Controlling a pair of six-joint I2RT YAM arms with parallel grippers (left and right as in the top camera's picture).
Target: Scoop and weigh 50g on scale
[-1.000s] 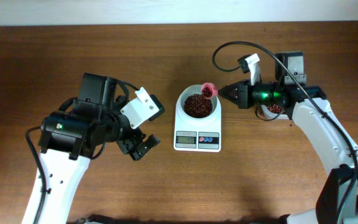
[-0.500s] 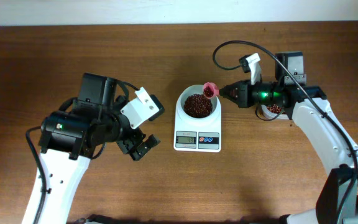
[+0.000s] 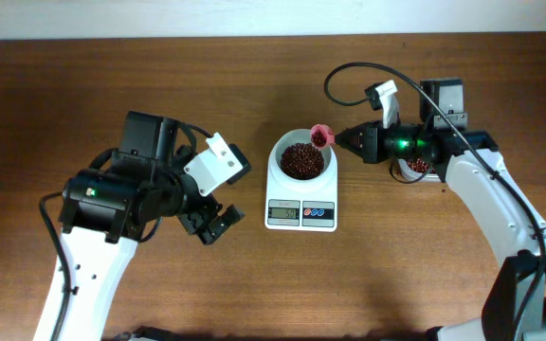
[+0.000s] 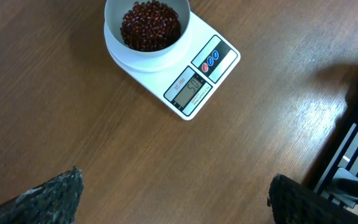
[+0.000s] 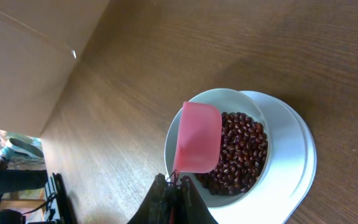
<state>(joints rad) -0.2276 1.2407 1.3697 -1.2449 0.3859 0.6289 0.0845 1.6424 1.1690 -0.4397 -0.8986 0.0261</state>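
**Above the scale bowl: scoop tipped, spare hand parked aside**

At centre frame in the overhead view, the scale [image 3: 301, 185] sits on the counter [image 3: 254, 76] with the beans [image 3: 301, 161] heaped in its bowl. The right hand [image 3: 341, 142] is pinched tight on the handle of a pink scoop [image 3: 320, 137]. It reaches in from the right so the scoop hangs over the bowl's upper-right rim, apparently so beans fall inside rather than beside. The left hand [image 3: 211, 223] hangs at lower left, well apart, jaws wide and holding nothing. It is likely placed clear so nothing disturbs the reading.

In the left wrist view, the scale lies at upper centre with its display [image 4: 193, 86] facing the camera, though the digits are too small to read surely. The fingertips [image 4: 51, 196] frame only bare counter.

In the right wrist view, the scoop tilts over the beans. Its underside faces the camera, but the overhead view shows beans still in it.
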